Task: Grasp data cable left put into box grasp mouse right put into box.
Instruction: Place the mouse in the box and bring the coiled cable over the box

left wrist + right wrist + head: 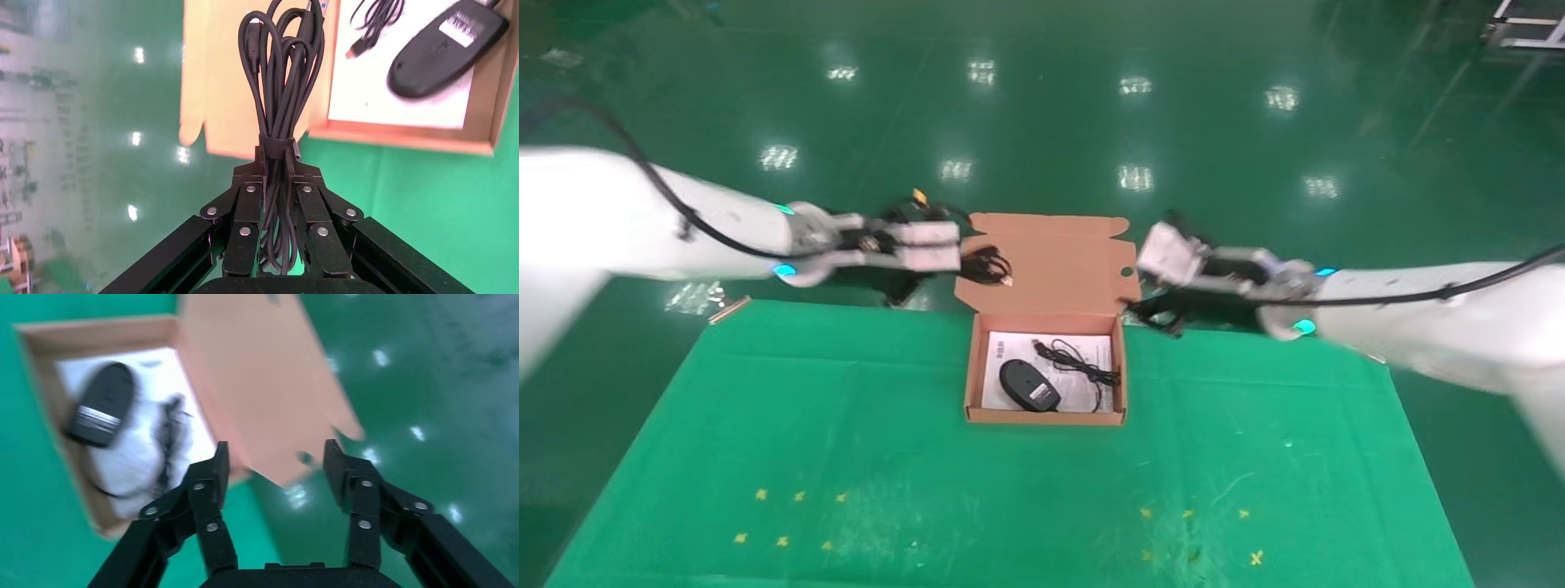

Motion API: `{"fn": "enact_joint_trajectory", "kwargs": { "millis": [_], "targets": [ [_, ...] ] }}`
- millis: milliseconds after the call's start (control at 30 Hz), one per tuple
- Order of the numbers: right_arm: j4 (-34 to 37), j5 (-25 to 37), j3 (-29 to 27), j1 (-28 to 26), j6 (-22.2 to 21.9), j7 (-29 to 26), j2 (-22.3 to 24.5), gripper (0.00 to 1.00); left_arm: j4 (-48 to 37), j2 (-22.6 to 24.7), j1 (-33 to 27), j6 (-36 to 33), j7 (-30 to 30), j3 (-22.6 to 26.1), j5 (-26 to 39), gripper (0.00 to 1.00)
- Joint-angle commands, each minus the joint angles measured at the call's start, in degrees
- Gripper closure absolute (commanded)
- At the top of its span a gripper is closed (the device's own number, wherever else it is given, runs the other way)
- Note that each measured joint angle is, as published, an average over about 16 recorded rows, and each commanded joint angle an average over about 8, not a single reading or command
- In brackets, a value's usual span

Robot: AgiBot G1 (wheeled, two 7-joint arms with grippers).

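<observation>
The box (1047,415) stands open at the table's far middle, its flap lid (1050,263) raised behind it. The black mouse (1029,385) lies on the white sheet inside, its cord (1083,365) beside it. My left gripper (964,261) hangs in the air beside the lid's left edge, shut on the looped data cable (988,267). In the left wrist view the cable bundle (283,92) runs between the fingers, with the mouse (447,49) beyond. My right gripper (1144,306) is open and empty just right of the box; its wrist view shows the mouse (101,413) and the lid (269,392).
A green cloth (846,457) covers the table, with small yellow marks (789,518) near its front. Beyond the table's far edge lies a shiny green floor (1050,106).
</observation>
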State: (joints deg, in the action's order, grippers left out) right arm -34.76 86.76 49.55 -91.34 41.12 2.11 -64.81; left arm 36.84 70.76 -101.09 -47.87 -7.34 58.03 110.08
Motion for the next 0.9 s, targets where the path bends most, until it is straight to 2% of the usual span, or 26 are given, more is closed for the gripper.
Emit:
{"fn": "enact_joint_trajectory", "kwargs": {
  "millis": [33, 167, 300, 533, 767, 833, 900],
  "targets": [
    [-0.62, 0.02, -0.40, -0.41, -0.42, -0.67, 1.81, 0.00, -2.69, 2.16, 0.97, 1.99, 3.29, -0.20, -1.23, 1.00],
    [-2.40, 0.40, -0.80, -0.91, -0.54, -1.97, 5.43, 0.00, -8.64, 5.74, 2.85, 5.71, 10.12, -0.97, -4.41, 1.00],
    [-4.55, 0.67, -1.05, -0.95, -0.27, -3.14, 8.67, 0.00, -11.16, 7.24, 5.12, 8.38, 15.61, -1.39, -8.43, 1.00],
    [-8.34, 1.01, -1.26, -0.47, 0.42, -5.43, 13.23, 0.00, -9.45, 7.70, 8.72, 10.48, 21.49, 0.11, -15.60, 1.00],
    [-11.54, 1.32, -1.36, -0.38, 0.94, -7.75, 15.94, 0.00, -7.42, 7.67, 10.29, 8.82, 24.73, 3.33, -21.75, 1.00],
    [-12.15, 1.47, -1.32, -0.32, 0.91, -8.16, 16.26, 0.00, -7.29, 7.63, 10.35, 8.13, 25.40, 4.07, -22.89, 0.92],
    [-12.66, 1.62, -1.28, -0.23, 0.86, -8.54, 16.52, 0.00, -7.31, 7.65, 10.41, 7.56, 26.04, 4.72, -23.97, 0.67]
  ]
}}
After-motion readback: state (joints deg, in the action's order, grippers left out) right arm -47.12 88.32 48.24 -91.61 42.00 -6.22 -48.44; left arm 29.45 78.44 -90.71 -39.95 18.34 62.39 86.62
